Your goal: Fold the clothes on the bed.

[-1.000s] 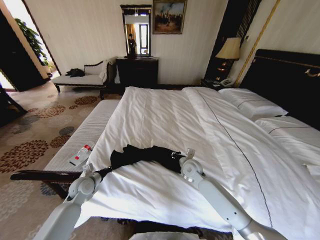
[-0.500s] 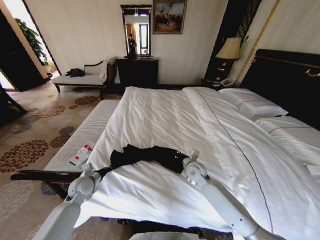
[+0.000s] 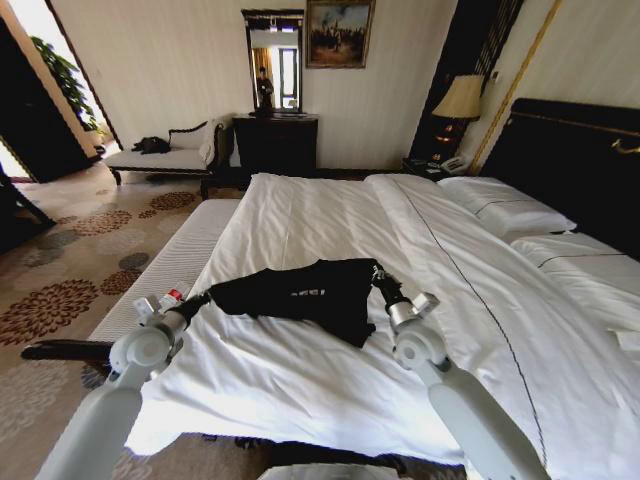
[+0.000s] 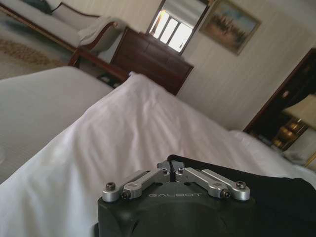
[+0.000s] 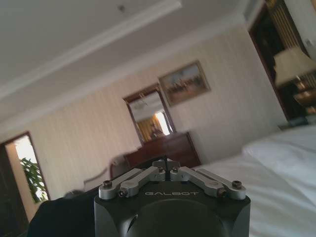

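Over at my left side, the left gripper (image 3: 196, 299) is up off the bed (image 3: 330, 215) now, clamped shut on one edge of the shirt (image 3: 300, 293). A second ago it sat low by the foot of the mattress with the black cloth bunched in a thin heap; now that heap is lifted and drawn out wide between my two arms. In the left wrist view the fingers (image 4: 164, 171) meet tip to tip with dark fabric pinched right at them. Moving across: the shirt hangs spread over the near half of the duvet (image 3: 300, 370), a strip of white lettering just showing, its lower corner drooping down onto the white. On to the right gripper (image 3: 378, 275), which has risen too, closed on the opposite edge. My read: the cloth is being pulled taut and opened out, ready to lay flat, so the folding proper is yet to start.

Underneath, white duvet, soft and creased, with pillows (image 3: 505, 205) by the dark headboard (image 3: 570, 160). Left of the bed, a bench (image 3: 165, 270) with a bottle (image 3: 170, 296), patterned carpet (image 3: 60, 290), a chaise (image 3: 160, 155), dresser (image 3: 272, 140) and mirror (image 3: 272, 60), and a lamp (image 3: 460, 98) at right.
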You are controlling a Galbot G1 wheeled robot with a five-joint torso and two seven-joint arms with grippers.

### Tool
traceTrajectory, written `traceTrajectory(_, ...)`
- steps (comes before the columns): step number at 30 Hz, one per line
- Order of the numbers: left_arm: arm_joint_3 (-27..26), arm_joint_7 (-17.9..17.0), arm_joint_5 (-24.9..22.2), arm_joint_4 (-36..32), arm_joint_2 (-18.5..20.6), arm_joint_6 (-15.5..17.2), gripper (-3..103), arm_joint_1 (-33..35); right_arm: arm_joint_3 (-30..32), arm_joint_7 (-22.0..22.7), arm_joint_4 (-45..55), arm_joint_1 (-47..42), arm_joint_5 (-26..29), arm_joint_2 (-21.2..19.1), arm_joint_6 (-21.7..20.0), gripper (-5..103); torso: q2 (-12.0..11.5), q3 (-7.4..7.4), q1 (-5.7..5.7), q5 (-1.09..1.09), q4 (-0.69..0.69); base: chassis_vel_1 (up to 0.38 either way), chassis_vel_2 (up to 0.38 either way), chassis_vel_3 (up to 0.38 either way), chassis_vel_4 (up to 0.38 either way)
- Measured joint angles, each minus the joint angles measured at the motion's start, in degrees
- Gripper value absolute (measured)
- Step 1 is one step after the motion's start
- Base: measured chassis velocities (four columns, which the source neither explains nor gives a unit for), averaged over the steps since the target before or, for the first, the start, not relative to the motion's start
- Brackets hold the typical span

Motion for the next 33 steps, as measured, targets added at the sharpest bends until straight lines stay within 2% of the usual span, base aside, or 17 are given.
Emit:
traceTrajectory(3,0.0,-0.4,-1.9,-1.2,0.9,0.1,0,-1.9,2.4,-1.6,2.6,-0.4,0.9,-1.9,0.8,0,0.0,0.0,0.0,-0.01,0.0,0.0,0.0,0.0,0.0)
traceTrajectory(6,0.1,-0.8,-6.2,-3.7,5.2,0.4,0,-6.5,8.6,-3.6,8.4,-0.4,5.4,-6.4,1.3,0,0.0,0.0,0.0,-0.01,0.02,0.0,0.0,0.0,0.0)
traceTrajectory(8,0.2,-0.8,-7.3,-4.2,6.6,0.5,0,-7.7,10.2,-3.9,9.6,-0.6,6.8,-7.6,1.3,0,0.0,0.0,0.0,-0.01,0.03,0.0,0.0,0.0,0.0)
traceTrajectory(11,0.1,-1.4,-13.6,-6.4,12.9,0.6,0,-13.5,16.2,-4.2,13.8,-1.9,11.4,-12.3,1.3,0,0.0,0.0,0.0,0.0,0.01,0.0,0.0,0.0,0.0)
traceTrajectory(12,0.1,-1.4,-13.6,-6.4,12.9,0.6,0,-13.5,16.2,-4.2,13.8,-1.9,11.4,-12.3,1.3,0,0.0,0.0,0.0,0.0,0.01,0.0,0.0,0.0,0.0)
traceTrajectory(15,-0.6,-2.2,-19.8,-8.4,18.0,-0.1,0,-19.0,20.9,-3.4,17.9,-3.1,15.5,-16.1,1.4,0,0.0,0.0,0.0,0.0,0.02,0.0,0.0,0.0,0.0)
traceTrajectory(17,-0.7,-2.6,-21.3,-8.8,19.1,-0.6,0,-20.3,22.3,-3.2,19.0,-3.3,16.8,-16.8,1.2,0,0.0,0.0,0.0,0.0,0.02,0.0,0.0,0.0,0.0)
traceTrajectory(20,-3.1,-4.2,-29.3,-11.3,24.0,-2.7,0,-24.7,29.9,-2.6,24.2,-3.9,23.8,-20.1,-0.2,0,0.0,0.0,0.0,-0.01,0.02,0.0,0.0,0.0,0.0)
traceTrajectory(22,-3.6,-4.2,-29.9,-11.5,24.5,-2.9,0,-24.8,30.8,-2.6,24.5,-4.2,24.4,-20.4,-0.3,0,0.0,0.0,0.0,-0.02,0.02,0.0,0.0,0.0,0.0)
traceTrajectory(25,-10.7,-4.3,-35.8,-13.9,29.0,-3.5,0,-22.8,40.7,-2.3,25.1,-8.3,29.7,-22.9,-1.0,0,0.0,0.0,0.0,-0.01,0.02,0.0,0.0,0.0,0.0)
traceTrajectory(26,-10.7,-4.3,-35.8,-13.9,29.0,-3.5,0,-22.8,40.7,-2.3,25.1,-8.3,29.7,-22.9,-1.0,0,0.0,0.0,0.0,-0.01,0.02,0.0,0.0,0.0,0.0)
traceTrajectory(29,-19.3,-4.0,-41.3,-16.0,31.7,-3.6,0,-17.6,50.3,-1.4,25.0,-9.6,36.9,-24.9,-1.9,0,0.0,0.0,0.0,-0.01,0.03,0.0,0.0,0.0,0.0)
traceTrajectory(30,-19.3,-4.0,-41.3,-16.0,31.7,-3.6,0,-17.6,50.3,-1.4,25.0,-9.6,36.9,-24.9,-1.9,0,0.0,0.0,0.0,-0.01,0.03,0.0,0.0,0.0,0.0)
traceTrajectory(31,-23.5,-3.8,-43.9,-17.2,32.5,-3.4,0,-15.6,55.1,-1.3,25.0,-10.3,39.9,-25.8,-2.6,0,0.0,0.0,0.0,-0.03,0.03,0.0,0.0,0.0,0.0)
traceTrajectory(33,-28.2,-3.8,-47.1,-18.7,33.1,-2.9,0,-13.9,60.1,-1.8,25.0,-11.5,41.0,-26.4,-3.3,0,0.0,-0.01,0.0,-0.02,0.02,0.0,0.0,0.0,0.0)
